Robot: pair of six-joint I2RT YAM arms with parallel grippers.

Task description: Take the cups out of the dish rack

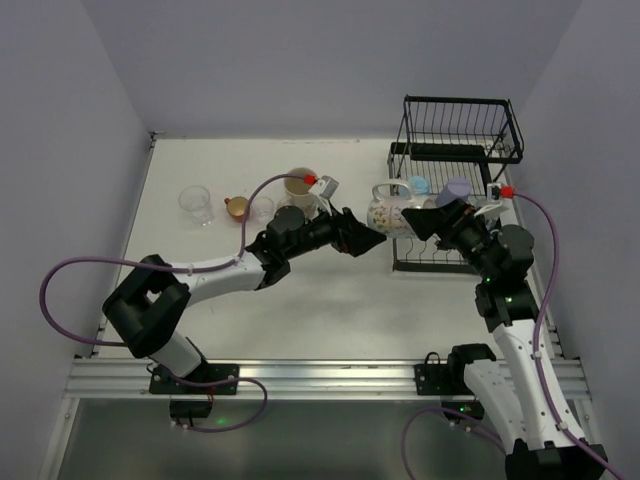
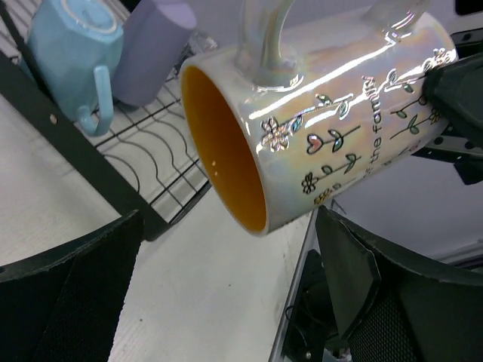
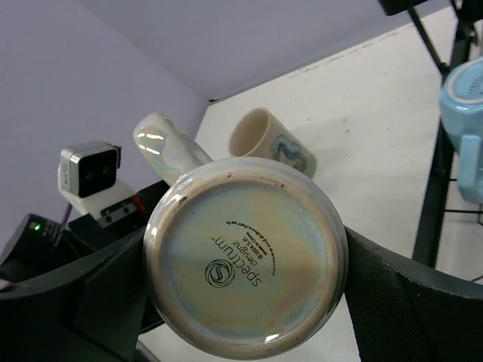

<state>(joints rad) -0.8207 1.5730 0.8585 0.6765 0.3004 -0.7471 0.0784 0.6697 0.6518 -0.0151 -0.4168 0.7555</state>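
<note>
the dish rack (image 1: 460, 102) is our landmark, at the far right of the table (image 1: 330, 310). just off the left edge of its lower tray, the right gripper (image 1: 420, 222) is clamped on the base of a pearly white mug (image 2: 339, 128), held on its side in the air with its orange-yellow mouth turned away from the rack. the left gripper (image 1: 372, 240), fingers spread apart, faces that mouth from the side away from the rack; we judge this a handover. to do it well, we'd bring the left fingers around the glossy wall, clear of the handle, close firmly, and only then release the right. a light blue mug (image 2: 75, 45) and a lavender cup (image 2: 155, 45) sit in the tray close behind, so we'd withdraw away from the rack over bare table, stopping short of the beige cup (image 3: 272, 139) and the clear glass (image 1: 195, 205) further left of the rack
</note>
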